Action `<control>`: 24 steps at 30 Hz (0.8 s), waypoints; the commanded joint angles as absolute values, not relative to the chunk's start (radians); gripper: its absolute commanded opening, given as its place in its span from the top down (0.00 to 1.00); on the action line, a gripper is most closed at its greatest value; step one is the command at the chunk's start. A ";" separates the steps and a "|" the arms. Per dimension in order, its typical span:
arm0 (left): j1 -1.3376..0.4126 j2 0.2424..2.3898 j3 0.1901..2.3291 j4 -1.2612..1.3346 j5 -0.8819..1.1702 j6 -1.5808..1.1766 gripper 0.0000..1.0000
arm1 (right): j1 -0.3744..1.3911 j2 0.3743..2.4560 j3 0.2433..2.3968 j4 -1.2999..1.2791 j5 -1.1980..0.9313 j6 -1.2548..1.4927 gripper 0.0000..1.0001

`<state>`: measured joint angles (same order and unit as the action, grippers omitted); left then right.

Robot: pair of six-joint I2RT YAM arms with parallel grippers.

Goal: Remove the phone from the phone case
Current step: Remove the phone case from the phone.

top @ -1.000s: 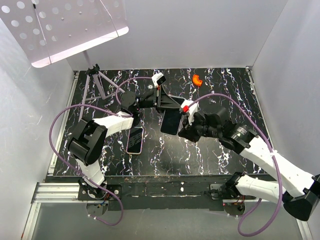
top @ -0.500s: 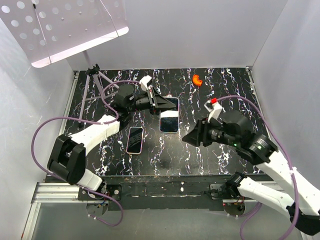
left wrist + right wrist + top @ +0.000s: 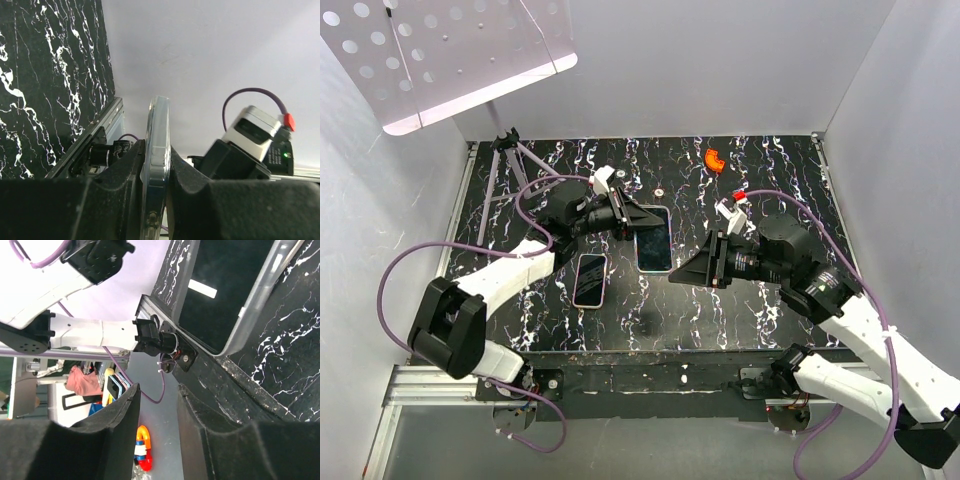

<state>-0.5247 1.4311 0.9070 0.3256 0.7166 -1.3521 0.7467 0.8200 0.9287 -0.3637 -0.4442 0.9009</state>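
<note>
The phone, dark-screened, sits in a clear phone case and is held over the middle of the table. My left gripper is shut on the case's far-left end. In the left wrist view the clear case edge stands edge-on, pinched between both fingers of the left gripper. My right gripper is open and empty, just to the right of the case's near end and not touching it. In the right wrist view the cased phone lies beyond the right gripper.
A second phone-shaped slab with a pale pink rim lies flat to the left of the held phone. A purple stand is at the back left. A small orange object lies at the back right.
My right gripper has let go of the phone and drawn back to the right, then edged near again. My left gripper has brought the cased phone nearer and slightly left.
</note>
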 commanded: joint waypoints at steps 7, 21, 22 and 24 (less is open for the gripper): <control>-0.525 1.298 0.877 0.394 0.718 -1.408 1.00 | 0.698 0.827 0.856 -0.218 -0.502 0.968 0.56; -0.531 1.302 0.890 0.429 0.735 -1.440 1.00 | 0.673 0.865 0.813 -0.078 -0.546 1.058 0.62; -0.531 1.302 0.893 0.430 0.736 -1.440 1.00 | 0.672 0.862 0.818 -0.090 -0.542 1.054 0.62; -0.531 1.299 0.894 0.422 0.735 -1.436 1.00 | 0.670 0.858 0.847 -0.170 -0.506 1.014 0.60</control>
<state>-0.5259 1.3407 0.8757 0.3702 0.7174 -1.4025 0.6796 0.8680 0.8196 -0.1345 -0.5350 1.0447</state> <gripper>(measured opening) 0.169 0.383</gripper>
